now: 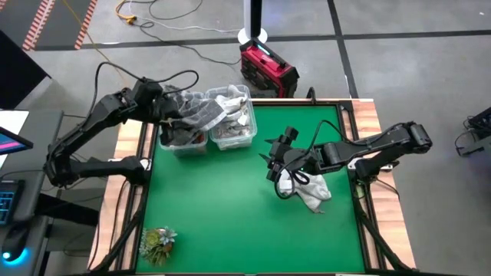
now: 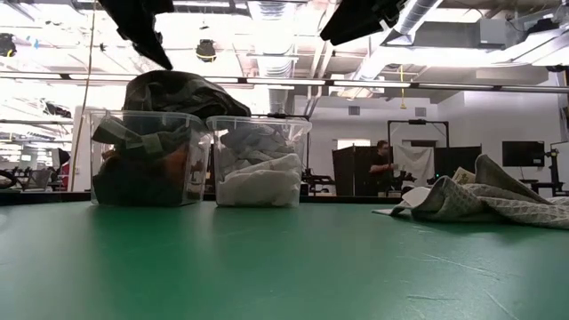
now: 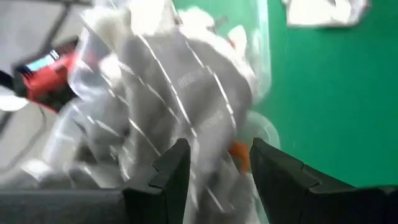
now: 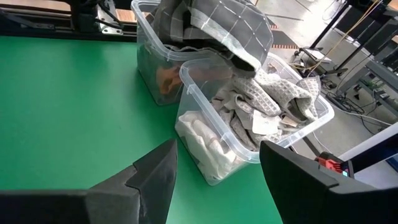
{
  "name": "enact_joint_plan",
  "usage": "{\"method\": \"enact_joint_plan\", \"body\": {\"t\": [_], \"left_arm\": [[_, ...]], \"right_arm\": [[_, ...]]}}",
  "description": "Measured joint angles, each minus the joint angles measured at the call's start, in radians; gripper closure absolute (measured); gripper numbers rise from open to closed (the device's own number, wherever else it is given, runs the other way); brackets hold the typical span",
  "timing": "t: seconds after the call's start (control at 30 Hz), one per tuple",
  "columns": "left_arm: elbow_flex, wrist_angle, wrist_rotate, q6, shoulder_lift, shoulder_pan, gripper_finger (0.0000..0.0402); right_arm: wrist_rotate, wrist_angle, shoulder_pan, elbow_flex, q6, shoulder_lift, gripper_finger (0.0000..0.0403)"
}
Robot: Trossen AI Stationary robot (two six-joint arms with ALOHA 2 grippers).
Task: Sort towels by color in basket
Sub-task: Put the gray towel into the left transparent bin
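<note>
Two clear bins stand at the table's far left. The left bin (image 1: 184, 144) holds dark grey and orange towels. A grey plaid towel (image 1: 198, 111) (image 3: 186, 93) is heaped on top of them and droops over the rim toward the right bin (image 1: 234, 136), which holds white and pale grey patterned towels. My left gripper (image 1: 170, 115) (image 3: 217, 168) hangs open just above the plaid towel. My right gripper (image 1: 274, 165) (image 4: 214, 180) stands open above the mat, right of centre. A pale towel (image 1: 311, 192) (image 2: 484, 200) lies crumpled on the table under that arm.
A small leafy plant (image 1: 157, 244) sits at the near left corner. Wooden rails (image 1: 368, 153) border the green mat (image 1: 222, 207), which is bare in the middle and near side. A red device (image 1: 267, 67) lies on the floor beyond the far edge. A person (image 2: 382, 164) stands far back in the room.
</note>
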Motion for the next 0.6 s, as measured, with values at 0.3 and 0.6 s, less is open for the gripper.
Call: {"method": "enact_joint_plan", "body": {"t": [0.3,0.6], "left_arm": [[0.000,0.332,-0.003,-0.087,0.054,-0.012,0.0242],[0.000,0.341,-0.089,-0.120,0.272,-0.052,0.0242]], "right_arm": [[0.000,0.008,-0.002,0.000,-0.008,0.000,0.0143],[-0.001,-0.008,-0.002,0.000,-0.011,0.000,0.0143]]}}
